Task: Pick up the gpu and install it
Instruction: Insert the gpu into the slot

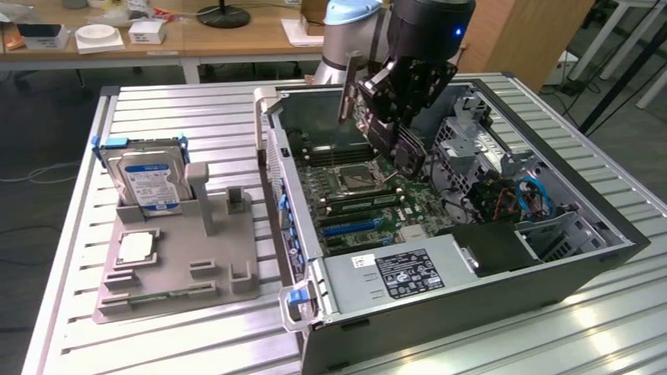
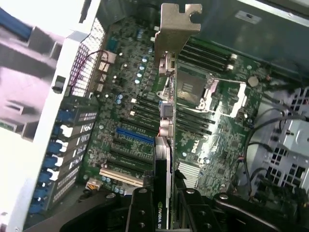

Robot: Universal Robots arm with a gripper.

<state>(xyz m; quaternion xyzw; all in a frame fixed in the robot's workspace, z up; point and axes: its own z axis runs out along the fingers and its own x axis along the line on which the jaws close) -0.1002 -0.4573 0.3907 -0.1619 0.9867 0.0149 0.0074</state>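
The gpu (image 1: pixel 407 150) is a thin dark card that hangs edge-down over the open computer case (image 1: pixel 583 258), above the motherboard (image 1: pixel 354 195). My gripper (image 1: pixel 394 117) is shut on it from above. In the wrist view the gpu (image 2: pixel 164 145) appears edge-on, with its metal end bracket (image 2: pixel 176 29) at the far end and my gripper (image 2: pixel 164 212) clamped on the near end. Below it lie the motherboard (image 2: pixel 212 140) and a blue expansion slot (image 2: pixel 135 137). The card is clear of the board and sits in no slot.
A grey fixture (image 1: pixel 177 258) at the exterior view's left holds the silver hard drive (image 1: pixel 149 178) and a small square CPU chip (image 1: pixel 136 248). Inside the case sit a power supply (image 1: pixel 407 273), blue cables (image 1: pixel 532 195) and a drive cage (image 1: pixel 469 133).
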